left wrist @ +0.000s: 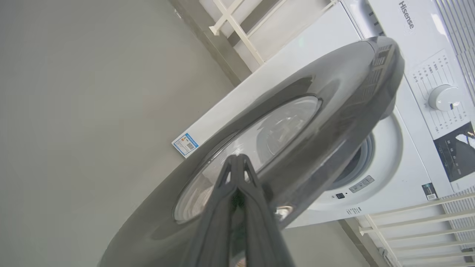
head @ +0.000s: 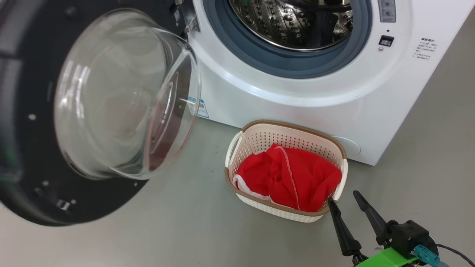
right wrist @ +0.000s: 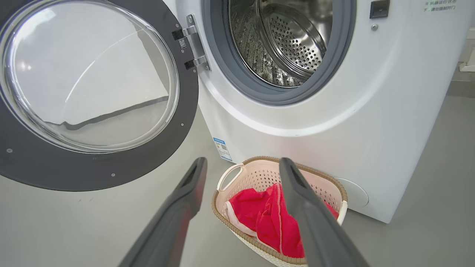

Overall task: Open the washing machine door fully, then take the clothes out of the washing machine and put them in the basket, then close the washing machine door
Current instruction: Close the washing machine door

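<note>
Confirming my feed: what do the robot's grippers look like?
The right gripper has two long, black, tapering fingers on a black block, with a bright green bracket, a teal plug and a dark cable. The left gripper has the same dark, slim, pointed fingers.

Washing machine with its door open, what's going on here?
A two-armed robot is unloading the washing machine. The red clothes lie in the basket, and the drum looks empty. The right gripper hovers open beside the basket. The left gripper, shut, is at the outer face of the open door, probably about to push it closed.
</note>
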